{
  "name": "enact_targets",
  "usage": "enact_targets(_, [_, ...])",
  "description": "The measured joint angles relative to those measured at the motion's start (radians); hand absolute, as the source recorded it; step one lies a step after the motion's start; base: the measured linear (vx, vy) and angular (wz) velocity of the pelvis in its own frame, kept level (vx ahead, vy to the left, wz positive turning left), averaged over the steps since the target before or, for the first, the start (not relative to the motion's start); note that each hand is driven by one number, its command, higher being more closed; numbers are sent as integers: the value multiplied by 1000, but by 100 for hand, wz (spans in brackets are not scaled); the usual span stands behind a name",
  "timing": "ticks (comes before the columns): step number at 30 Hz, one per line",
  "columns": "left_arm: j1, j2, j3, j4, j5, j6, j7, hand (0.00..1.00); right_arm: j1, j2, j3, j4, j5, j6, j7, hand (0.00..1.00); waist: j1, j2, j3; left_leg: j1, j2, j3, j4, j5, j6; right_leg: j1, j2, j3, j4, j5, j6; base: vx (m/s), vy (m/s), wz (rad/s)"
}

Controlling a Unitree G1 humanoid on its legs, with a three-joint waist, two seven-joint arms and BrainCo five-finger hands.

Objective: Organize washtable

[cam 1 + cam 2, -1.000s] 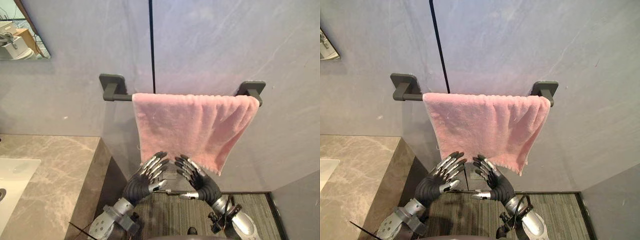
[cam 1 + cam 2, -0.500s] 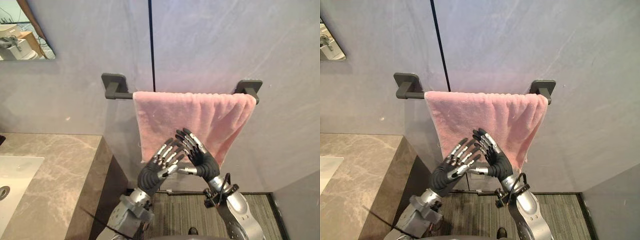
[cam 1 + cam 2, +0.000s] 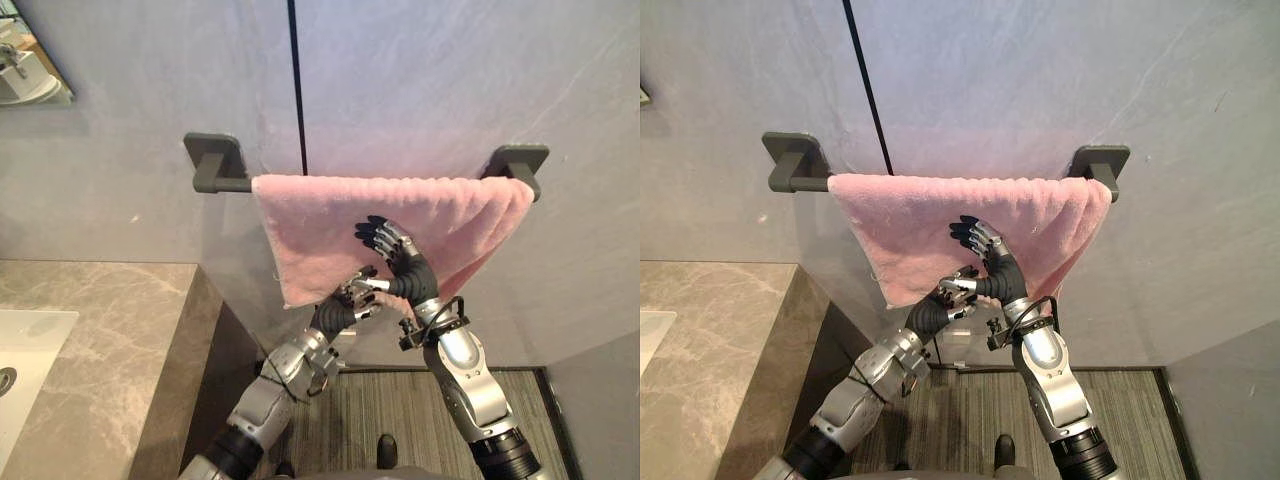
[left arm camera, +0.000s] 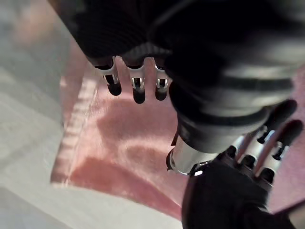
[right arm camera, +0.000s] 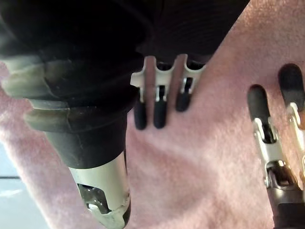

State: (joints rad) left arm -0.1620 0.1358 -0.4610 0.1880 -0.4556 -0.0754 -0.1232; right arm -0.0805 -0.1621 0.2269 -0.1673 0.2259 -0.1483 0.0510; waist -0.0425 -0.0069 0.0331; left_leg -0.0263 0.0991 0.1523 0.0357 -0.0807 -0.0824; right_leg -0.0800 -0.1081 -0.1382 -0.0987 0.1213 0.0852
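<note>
A pink towel (image 3: 310, 230) hangs over a dark grey wall bar (image 3: 225, 183), its lower edge slanting up toward the right bracket (image 3: 520, 165). My right hand (image 3: 395, 262) is raised in front of the towel's middle, open, with straight fingers laid against the cloth. My left hand (image 3: 345, 305) is just below and left of it at the towel's lower edge, fingers relaxed and open, nothing pinched. In the right wrist view my fingers (image 5: 159, 102) rest on the towel (image 5: 209, 157). The left wrist view shows my fingers (image 4: 138, 88) over the towel's hem (image 4: 76, 138).
A brown marble countertop (image 3: 100, 320) with a white sink (image 3: 25, 340) lies at the left. A mirror corner (image 3: 30, 70) is at the upper left. Grey striped floor (image 3: 380, 410) runs below the towel, and a black seam (image 3: 296, 90) runs down the wall.
The right hand rose from below the towel's lower edge. The right now lies on the towel's front, the left at its hem. The camera has shifted slightly.
</note>
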Motion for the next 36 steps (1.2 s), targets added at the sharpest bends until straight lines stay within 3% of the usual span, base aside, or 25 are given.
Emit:
enact_targets(7, [-127,-37,123,189,115,-45,138,0,-5,9,-30,0,2,-6,-37,0,-2,-8,30,-50,-6,-6,-8,30,2,-51,-5,0,0,24,-8,-85,-20,2])
enact_targets(14, [-152,-67,211,245,135,-62,277,0,5,17,-33,0,3,-29,-98,0,-14,-23,55,-76,-9,-9,-38,60,-2,-93,-5,5,0,47,-14,-84,-14,-1])
enact_targets(25, [-69,-101,328,249,154,-65,276,0,117,38,-55,75,8,-33,-63,0,-21,-24,55,-34,-1,-8,-36,62,-2,-51,-5,6,-1,49,-13,-4,-1,0])
enact_targets(31, [96,-73,364,254,209,-67,224,0,212,87,-131,314,-8,-2,-40,0,-4,-26,55,0,3,-8,-39,61,-3,-17,0,2,-5,47,-10,-39,-11,0])
enact_targets(36, [211,-71,440,418,344,-64,191,0,252,103,-207,618,-113,35,-24,0,1,-26,55,37,4,-4,-48,57,-8,12,1,0,-6,38,-3,-32,-14,-2])
